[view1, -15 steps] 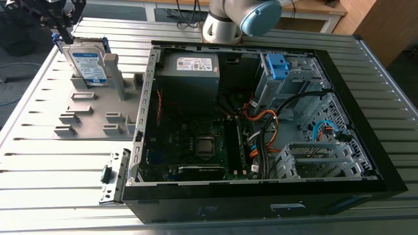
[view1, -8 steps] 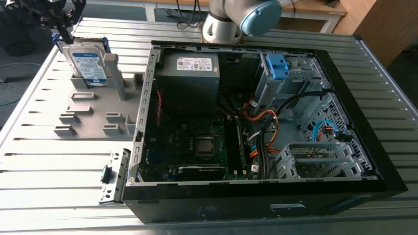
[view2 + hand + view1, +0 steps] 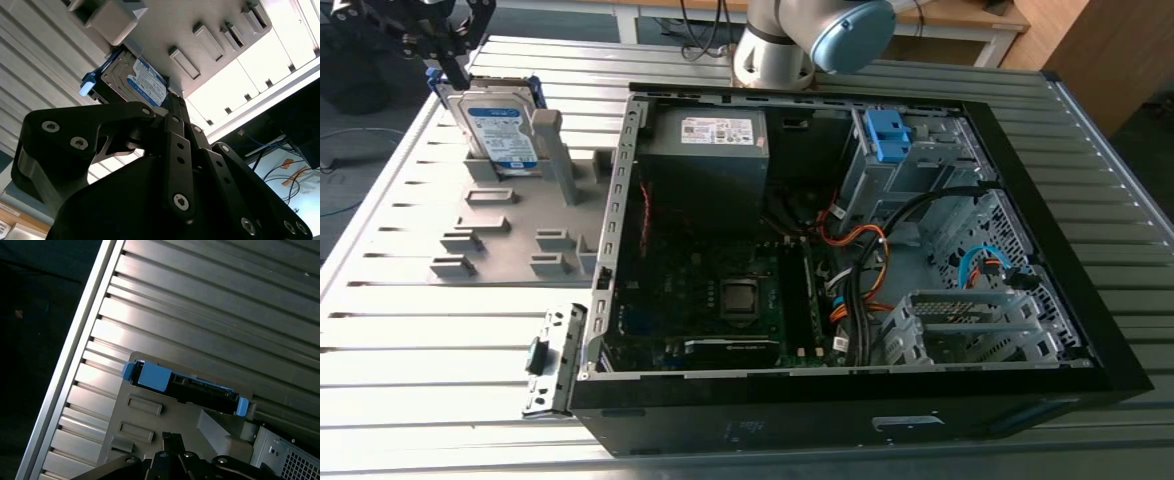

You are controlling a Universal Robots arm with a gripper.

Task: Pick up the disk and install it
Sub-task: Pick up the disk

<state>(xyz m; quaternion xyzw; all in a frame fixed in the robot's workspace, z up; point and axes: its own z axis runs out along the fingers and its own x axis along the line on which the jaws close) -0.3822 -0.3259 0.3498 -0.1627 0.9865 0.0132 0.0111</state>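
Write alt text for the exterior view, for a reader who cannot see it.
The disk stands upright in a grey fixture at the exterior view's left, with the gripper at its top. An open computer case lies beside it.

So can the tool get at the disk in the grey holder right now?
Probably yes: the tool hangs right over the top edge of the disk, which stands free above the grey holder.

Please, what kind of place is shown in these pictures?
Probably a robotics laboratory or test bench for computer assembly. A robot arm stands at a ribbed metal table that carries an open computer case, and the disk stands upright in a grey fixture.
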